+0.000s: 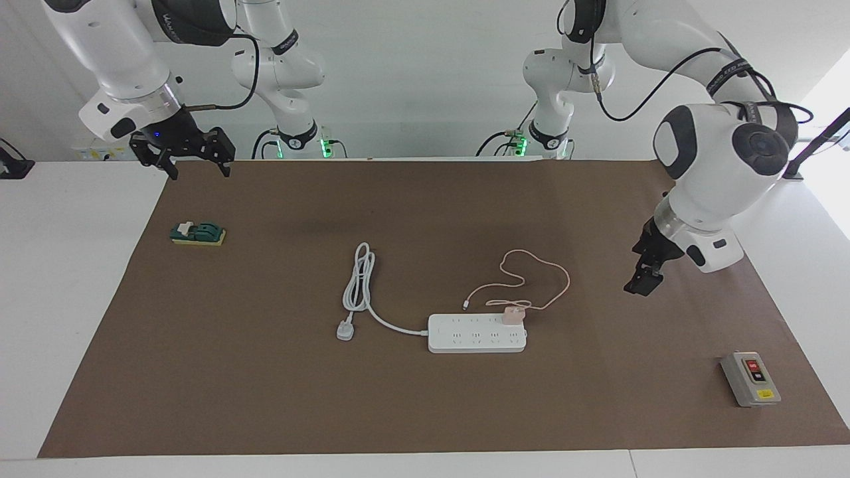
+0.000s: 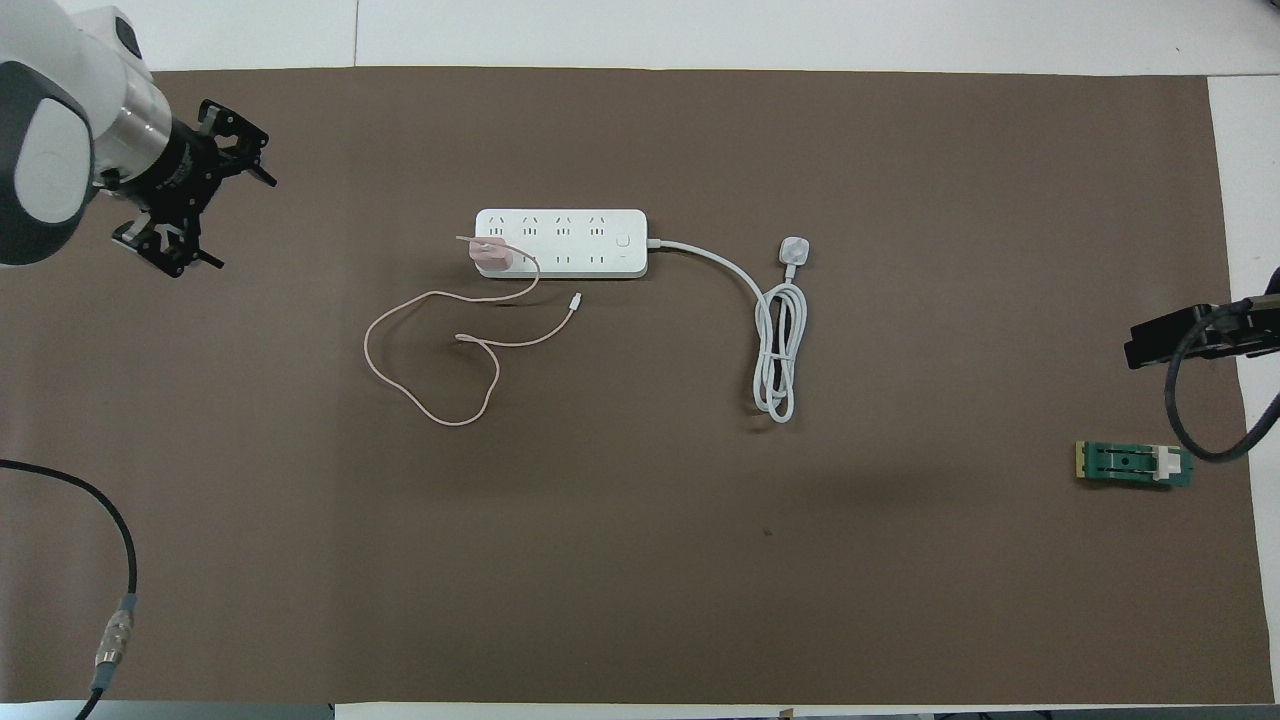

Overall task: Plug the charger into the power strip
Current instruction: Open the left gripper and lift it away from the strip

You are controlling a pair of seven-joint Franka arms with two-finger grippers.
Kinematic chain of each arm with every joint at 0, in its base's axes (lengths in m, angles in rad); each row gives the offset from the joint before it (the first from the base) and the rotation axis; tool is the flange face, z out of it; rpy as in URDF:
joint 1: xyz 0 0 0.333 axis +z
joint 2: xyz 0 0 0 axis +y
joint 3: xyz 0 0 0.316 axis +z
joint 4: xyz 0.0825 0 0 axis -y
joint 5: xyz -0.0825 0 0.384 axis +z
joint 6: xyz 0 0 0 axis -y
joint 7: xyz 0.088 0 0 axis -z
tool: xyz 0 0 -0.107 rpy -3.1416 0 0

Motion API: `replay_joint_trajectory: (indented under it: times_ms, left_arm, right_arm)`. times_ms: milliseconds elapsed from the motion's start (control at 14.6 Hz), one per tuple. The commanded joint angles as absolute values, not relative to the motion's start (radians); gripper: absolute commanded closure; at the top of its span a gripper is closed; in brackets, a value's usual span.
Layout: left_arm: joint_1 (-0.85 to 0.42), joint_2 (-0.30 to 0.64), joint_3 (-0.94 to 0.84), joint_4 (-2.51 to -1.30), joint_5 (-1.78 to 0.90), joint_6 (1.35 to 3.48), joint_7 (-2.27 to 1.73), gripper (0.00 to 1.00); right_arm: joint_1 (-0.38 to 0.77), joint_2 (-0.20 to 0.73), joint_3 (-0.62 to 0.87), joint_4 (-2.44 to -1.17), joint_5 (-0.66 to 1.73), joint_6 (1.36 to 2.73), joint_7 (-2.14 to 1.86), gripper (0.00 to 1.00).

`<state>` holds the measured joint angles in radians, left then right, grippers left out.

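The white power strip [image 1: 475, 340] [image 2: 560, 228] lies flat mid-table. The pink charger [image 1: 512, 315] [image 2: 491, 256] stands on it, on a socket of the row nearer the robots, at the end toward the left arm. I cannot tell how deep it sits. Its thin pink cable [image 1: 539, 265] [image 2: 420, 400] loops on the mat nearer the robots. My left gripper [image 1: 641, 285] [image 2: 225, 205] hangs open and empty above the mat, apart from the strip, toward the left arm's end. My right gripper [image 1: 194, 167] [image 2: 1140, 350] is open and empty, raised at the right arm's end.
The strip's thick white cord [image 1: 358, 275] [image 2: 778, 350] is coiled beside it and ends in a white three-pin plug [image 1: 344, 330] [image 2: 794, 250]. A grey switch box [image 1: 750, 378] lies toward the left arm's end. A green device [image 1: 198, 234] [image 2: 1135, 463] lies under the right gripper's side.
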<state>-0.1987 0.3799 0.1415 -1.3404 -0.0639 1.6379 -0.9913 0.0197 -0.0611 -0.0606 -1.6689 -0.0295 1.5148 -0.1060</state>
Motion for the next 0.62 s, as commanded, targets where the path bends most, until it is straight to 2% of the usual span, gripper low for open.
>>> replay_joint_trajectory:
  times_ms: [0,205,548]
  left_arm:
    - [-0.146,0.335,0.138,-1.362,-0.029,1.554,-0.704,0.0]
    - [-0.095,0.299,0.137,-1.362,0.009,1.482,-0.412,0.0]
    - [-0.034,0.226,0.132,-1.373,-0.002,1.431,-0.171,0.0]
  right_arm:
    - [0.009,-0.084,-0.052,-1.692,-0.049,1.52,-0.127,0.0]
    - [0.009,-0.084,-0.054,-1.692,-0.049,1.52,-0.127,0.0]
    - [0.009,-0.084,-0.054,-1.692,-0.049,1.52,-0.127,0.0]
